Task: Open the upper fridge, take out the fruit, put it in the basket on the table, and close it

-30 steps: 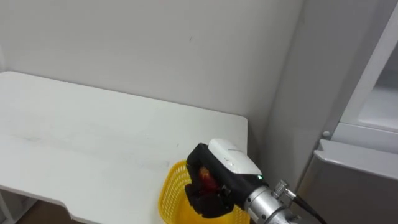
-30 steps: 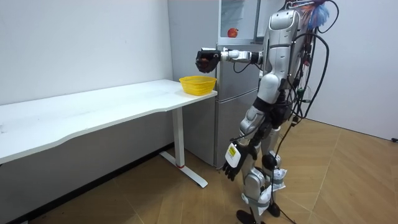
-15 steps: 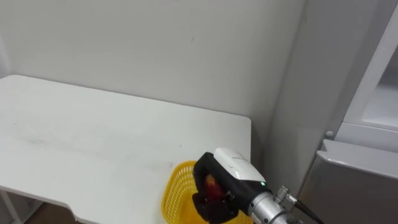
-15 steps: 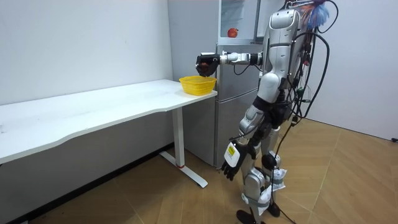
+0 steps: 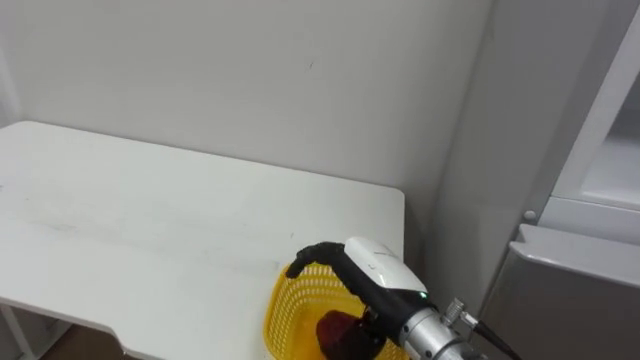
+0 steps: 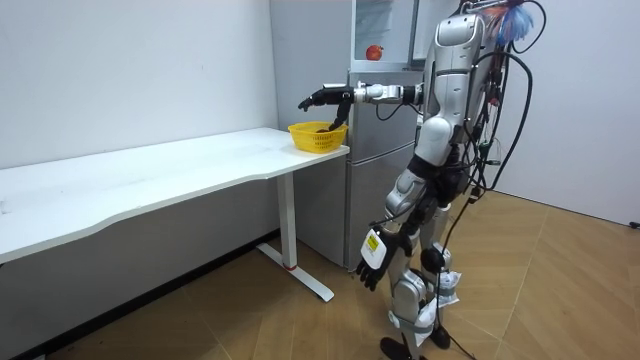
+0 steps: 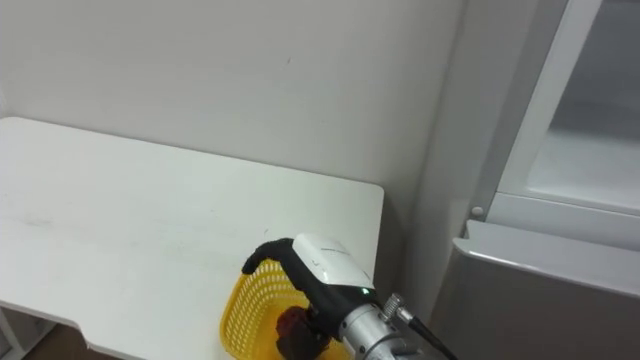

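Red fruit lying in the yellow basket, right hand spread above it

The right hand [image 5: 372, 268] is held over the yellow basket [image 5: 283, 302] with its fingers [image 5: 303, 262] stretched out wide, and nothing is held in it. The red fruit [image 5: 335, 328] is seen inside the basket, under the palm and apart from the fingers. The basket is placed at the end of the white table [image 5: 150, 230] that is nearest to the fridge [image 6: 375, 150]. In the room view the robot is seen standing in front of the fridge, with the right arm reaching sideways to the table. A second red fruit [image 6: 373, 52] is seen on a shelf of the open upper compartment. The left hand [image 6: 368, 272] hangs beside the thigh, with loose fingers and nothing in it.
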`<state>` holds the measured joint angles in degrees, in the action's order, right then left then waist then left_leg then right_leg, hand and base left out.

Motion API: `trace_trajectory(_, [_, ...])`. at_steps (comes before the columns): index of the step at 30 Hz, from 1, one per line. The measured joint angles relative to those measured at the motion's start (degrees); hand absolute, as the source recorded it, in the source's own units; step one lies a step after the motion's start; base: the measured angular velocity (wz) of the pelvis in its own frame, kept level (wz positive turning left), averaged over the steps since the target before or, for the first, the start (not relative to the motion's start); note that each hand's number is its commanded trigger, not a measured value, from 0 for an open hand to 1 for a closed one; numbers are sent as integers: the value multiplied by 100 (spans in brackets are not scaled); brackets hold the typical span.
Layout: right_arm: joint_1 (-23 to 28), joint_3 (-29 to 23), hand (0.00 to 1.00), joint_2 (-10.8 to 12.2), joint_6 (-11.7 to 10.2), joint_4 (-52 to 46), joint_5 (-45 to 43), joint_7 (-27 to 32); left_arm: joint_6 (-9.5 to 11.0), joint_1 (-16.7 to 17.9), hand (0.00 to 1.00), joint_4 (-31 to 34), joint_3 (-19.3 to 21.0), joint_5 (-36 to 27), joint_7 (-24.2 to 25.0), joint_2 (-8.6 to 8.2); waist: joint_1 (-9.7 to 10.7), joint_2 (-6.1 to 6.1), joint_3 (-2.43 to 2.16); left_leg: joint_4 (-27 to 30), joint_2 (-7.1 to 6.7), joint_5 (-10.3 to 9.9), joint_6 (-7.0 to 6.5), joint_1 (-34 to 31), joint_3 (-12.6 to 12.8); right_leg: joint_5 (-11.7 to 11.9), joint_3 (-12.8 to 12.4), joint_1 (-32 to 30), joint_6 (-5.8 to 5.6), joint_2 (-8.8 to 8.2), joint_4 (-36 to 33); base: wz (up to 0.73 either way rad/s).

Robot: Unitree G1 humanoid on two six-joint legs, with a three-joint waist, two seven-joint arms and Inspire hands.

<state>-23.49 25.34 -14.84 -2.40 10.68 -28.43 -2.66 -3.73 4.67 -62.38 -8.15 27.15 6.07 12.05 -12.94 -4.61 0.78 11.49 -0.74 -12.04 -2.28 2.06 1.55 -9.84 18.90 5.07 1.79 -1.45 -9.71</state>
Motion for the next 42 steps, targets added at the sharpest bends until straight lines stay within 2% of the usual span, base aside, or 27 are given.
trace_trajectory(11, [0, -28, 0, -6, -1, 0, 2, 44, 1, 0, 0, 0, 4, 1, -2, -1, 5, -25, -12, 16, 0, 0, 0, -36, -5, 0, -9, -21, 0, 0, 2, 0])
trace_trajectory(24, [0, -207, 0, 5, -5, -1, 58, 77, 3, -7, 0, -8, 9, 0, -10, 0, 11, -53, 6, 17, -2, 0, 0, -39, -20, 0, -17, -18, 0, 0, 5, 0])
trace_trajectory(30, [0, -236, 0, 9, -5, -2, 926, 77, 0, 6, 0, -29, 0, 1, -44, 0, 41, -27, 24, 26, -3, 1, 0, -39, -20, 0, -36, -2, 0, 0, 4, 0])
trace_trajectory(34, [1, -331, 0, 21, -3, -271, 1365, 78, -6, 93, 0, -9, 7, 2, -54, 0, 156, -15, 27, 20, -3, 1, -1, -48, 1, -1, -125, -23, -1, 7, 6, -3])
trace_trajectory(38, [1, -673, 0, 172, -22, -745, 2143, 389, -5, 129, 0, 12, 7, -2, -109, -4, 273, 25, 9, 33, 0, 3, -1, -36, 15, 0, -137, -16, -1, 11, 6, -1])
trace_trajectory(41, [22, -809, 0, 181, -144, -1027, 2475, 686, -1, 127, 0, 3, 14, -2, -228, -7, 374, 78, -24, 32, 4, 6, -5, 14, 89, 0, -163, -2, -1, 9, 6, -5])
trace_trajectory(42, [132, -913, 0, 195, -152, -1247, 2470, 783, 6, 124, 0, -3, 16, -6, -277, -19, 403, 113, -47, 23, 2, 6, -6, 24, 85, 0, -166, 4, -2, 6, 2, -10])
